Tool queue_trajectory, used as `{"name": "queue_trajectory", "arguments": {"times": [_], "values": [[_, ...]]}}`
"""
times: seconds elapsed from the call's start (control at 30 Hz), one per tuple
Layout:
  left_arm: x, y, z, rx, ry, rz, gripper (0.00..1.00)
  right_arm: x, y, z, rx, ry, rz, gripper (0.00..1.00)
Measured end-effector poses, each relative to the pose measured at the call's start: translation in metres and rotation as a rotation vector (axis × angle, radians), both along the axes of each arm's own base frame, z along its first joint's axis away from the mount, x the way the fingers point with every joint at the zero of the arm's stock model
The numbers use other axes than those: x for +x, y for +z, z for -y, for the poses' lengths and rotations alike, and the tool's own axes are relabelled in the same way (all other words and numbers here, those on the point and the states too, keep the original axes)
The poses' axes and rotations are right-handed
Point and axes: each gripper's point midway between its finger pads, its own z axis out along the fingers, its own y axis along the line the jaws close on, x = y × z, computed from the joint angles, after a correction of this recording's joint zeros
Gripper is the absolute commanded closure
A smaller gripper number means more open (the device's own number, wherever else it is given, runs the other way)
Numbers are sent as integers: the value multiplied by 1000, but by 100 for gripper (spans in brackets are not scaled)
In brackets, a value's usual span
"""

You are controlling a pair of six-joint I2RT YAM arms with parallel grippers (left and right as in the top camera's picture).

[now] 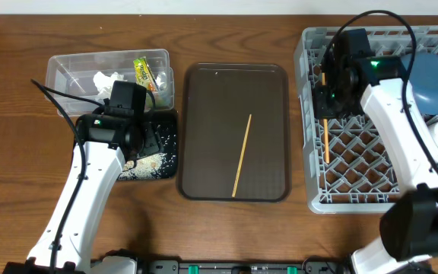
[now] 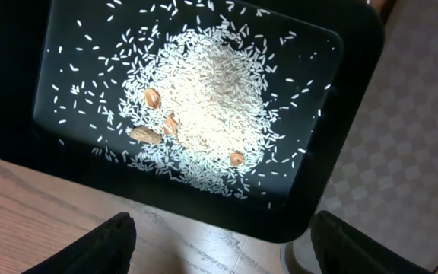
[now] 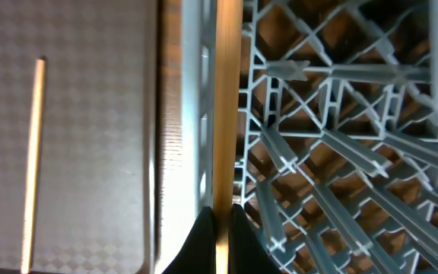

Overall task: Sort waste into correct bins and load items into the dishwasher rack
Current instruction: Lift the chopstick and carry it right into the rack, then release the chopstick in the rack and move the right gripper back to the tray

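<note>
Wooden chopstick (image 3: 225, 114), pinched by right tool (image 3: 220, 217), is running along rack's (image 3: 333, 70) left wall, perhaps unseated: settle before releasing; left tool (image 2: 223, 243) gaping wide.

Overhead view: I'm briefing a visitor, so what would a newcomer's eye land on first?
The big grey rack on the right, where the right gripper pinches one chopstick at its left edge. Then the rice heap in the black tray below the open left gripper, and a second chopstick on the brown tray.
</note>
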Motion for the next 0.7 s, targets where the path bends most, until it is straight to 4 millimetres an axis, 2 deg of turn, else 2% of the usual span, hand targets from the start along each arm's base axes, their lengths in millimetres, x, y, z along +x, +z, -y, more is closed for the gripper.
{"name": "queue_trajectory", "arguments": {"times": [0.1,0.17,0.33,0.7], "values": [[0,0,0,0,0,0,23,0,-20,0,-9,3,-56,98],[0,0,0,0,0,0,23,-1,-34,0,-15,4,-97,93],[0,0,0,0,0,0,23,-4,-58,1,-28,10,-166,92],[0,0,0,0,0,0,23,-4,-56,2,-34,10,-159,79]]}}
